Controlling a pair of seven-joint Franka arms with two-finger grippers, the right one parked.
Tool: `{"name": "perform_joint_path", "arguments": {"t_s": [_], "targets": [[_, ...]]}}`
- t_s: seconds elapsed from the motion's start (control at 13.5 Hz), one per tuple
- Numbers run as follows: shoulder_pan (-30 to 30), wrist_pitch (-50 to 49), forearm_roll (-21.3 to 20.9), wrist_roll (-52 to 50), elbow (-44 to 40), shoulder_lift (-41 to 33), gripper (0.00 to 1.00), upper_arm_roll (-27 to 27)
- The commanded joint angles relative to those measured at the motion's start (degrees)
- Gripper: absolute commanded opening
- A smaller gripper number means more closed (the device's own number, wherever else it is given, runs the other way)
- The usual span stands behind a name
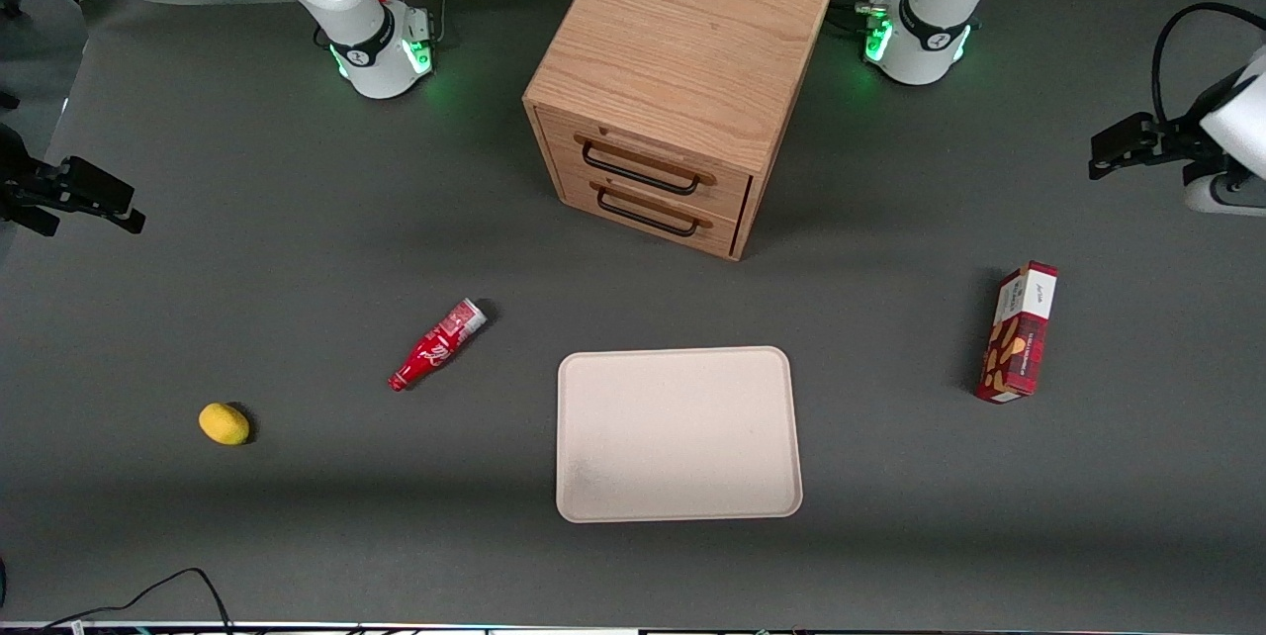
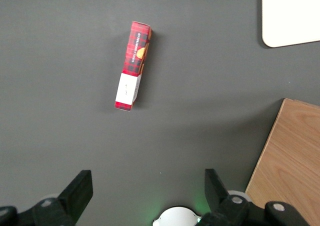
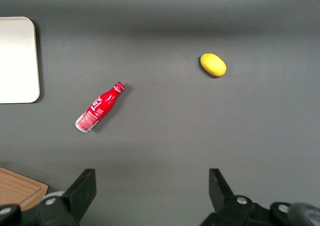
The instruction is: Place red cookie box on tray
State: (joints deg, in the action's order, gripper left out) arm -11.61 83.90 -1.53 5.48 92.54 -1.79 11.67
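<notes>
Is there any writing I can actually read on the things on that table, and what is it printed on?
Red cookie box: a line of white lettering along the red side, plus a mark on the white end; both too small to read.
Red bottle: white script on the label, too blurred to read.
Tray, lemon, wooden drawer cabinet: no text.
The pincer hangs open above the table near the cabinet, holding nothing; no text on it.

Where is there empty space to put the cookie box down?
The whole tray is bare. Open table also lies between it and the red cookie box. Crowded only near the drawer cabinet. The open gripper hovers away from the box.
</notes>
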Motion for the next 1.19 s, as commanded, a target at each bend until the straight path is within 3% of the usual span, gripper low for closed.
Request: {"name": "perform_joint_path", "arguments": {"t_s": [0.0, 0.37, 0.59, 0.97, 1.11], "targets": [[0.01, 0.03, -0.93, -0.12, -0.87, 0.04, 1.0, 0.28], [0.09, 0.56, -1.02, 0.32, 0.44, 0.39, 1.0, 0.2], [0.27, 4.77, -1.02, 6.55, 4.82, 0.83, 1.0, 0.9], [0.27, 22.51, -1.19, 15.51, 17.74, 1.61, 1.0, 3.97], [1.58, 26.04, -2.07, 20.17, 18.64, 4.77, 1.0, 4.5]]}}
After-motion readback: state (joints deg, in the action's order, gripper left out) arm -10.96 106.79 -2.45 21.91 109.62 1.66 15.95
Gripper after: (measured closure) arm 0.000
